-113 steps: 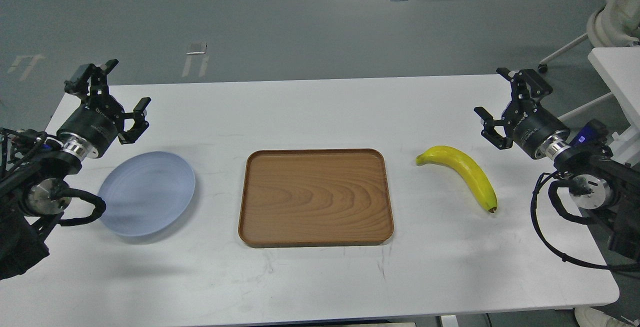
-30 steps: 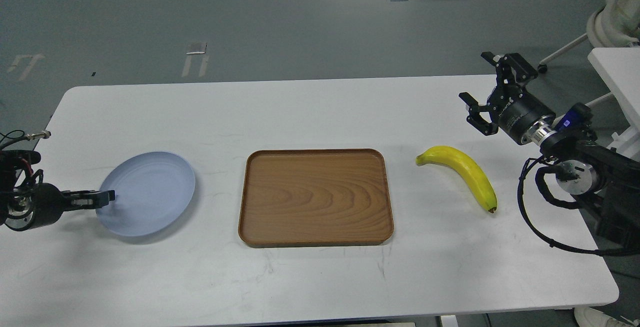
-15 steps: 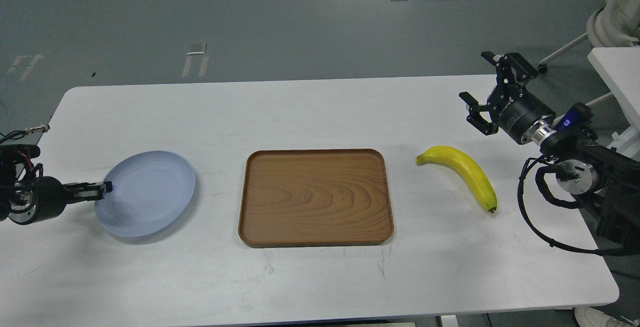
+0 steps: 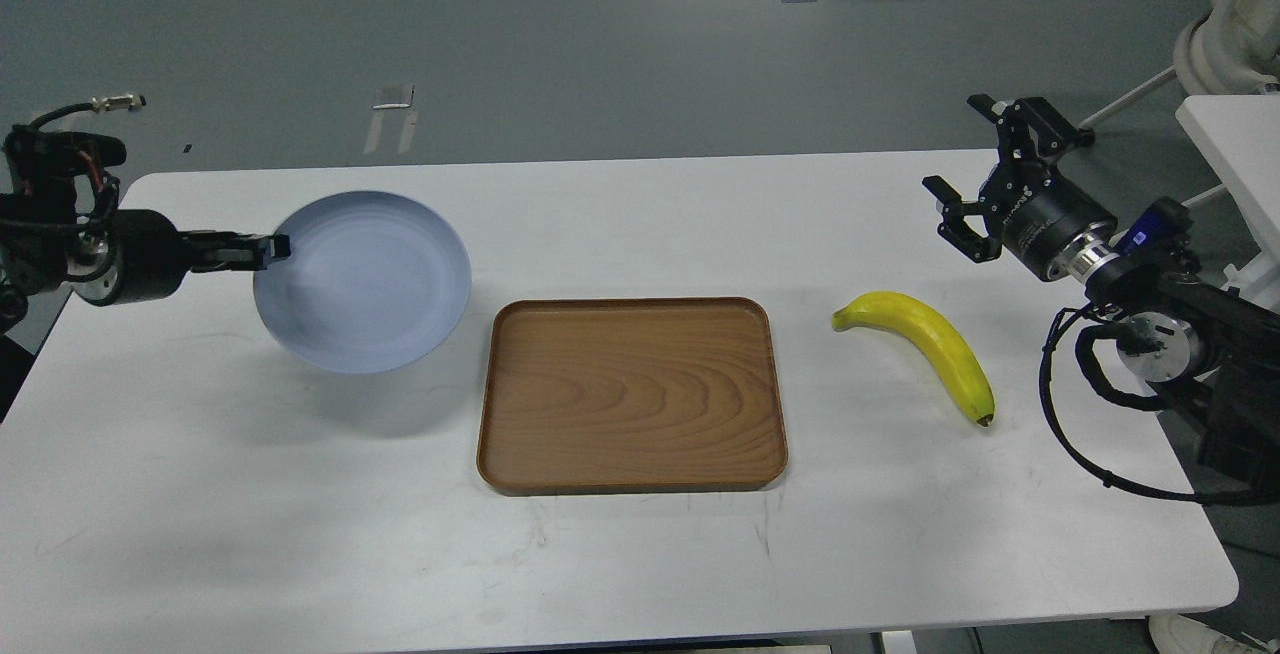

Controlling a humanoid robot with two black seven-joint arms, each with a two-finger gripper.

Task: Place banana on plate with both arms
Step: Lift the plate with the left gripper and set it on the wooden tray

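Head view: the banana lies on the white table, right of the wood-grain tray and well apart from the plate, its dark tip toward the near right. Nothing touches it. The right gripper hovers beyond and to the right of the banana, jaws spread wide and empty. Far to the left, the left gripper has its jaws clamped on the left rim of the pale blue-grey plate, which appears lifted off the table, with a soft shadow beneath it, and tilted with its right side lower.

Judged from here, the plate is the weak point: it is pinched at a single spot on a thin rim, so its weight hangs to one side and it could swing down or slip out, the more so if the arm moves quickly. A tilted plate would also let the smooth, curved banana roll or slide off once set down. The banana itself may squirt out of the right jaws if they close off-centre on its glossy curve. The tray's raised edge lies between the two, and a low carry could clip it
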